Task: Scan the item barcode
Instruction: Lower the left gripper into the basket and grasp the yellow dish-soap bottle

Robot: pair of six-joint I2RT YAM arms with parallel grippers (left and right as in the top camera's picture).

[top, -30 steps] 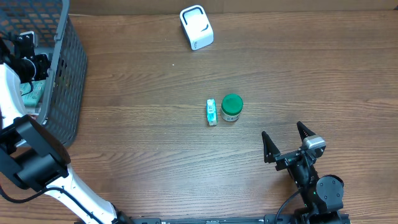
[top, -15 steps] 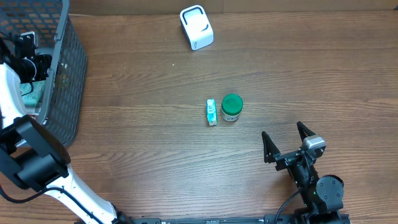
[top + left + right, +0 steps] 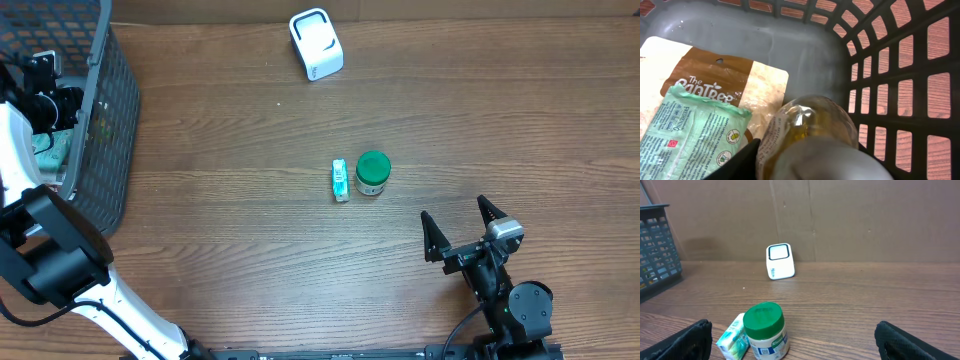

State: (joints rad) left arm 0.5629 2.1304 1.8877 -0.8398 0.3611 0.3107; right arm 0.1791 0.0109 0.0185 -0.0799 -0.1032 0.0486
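Brown pouch [image 3: 705,70] in the basket [image 3: 805,45] bears branding starting "The".

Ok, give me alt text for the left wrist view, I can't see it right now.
A clear bottle with amber contents sits close up at bottom centre, against the dark fingers; whether it is gripped is unclear. Left of it, a pale green packet overlaps a brown pouch on the grey basket floor.

The brown wooden table [image 3: 250,120] bears a dark grey plastic lattice basket [image 3: 105,130] at left, a white boxy scanner [image 3: 316,44] at the far edge, and mid-table a green-lidded jar [image 3: 372,173] just beside a small teal carton [image 3: 341,180].
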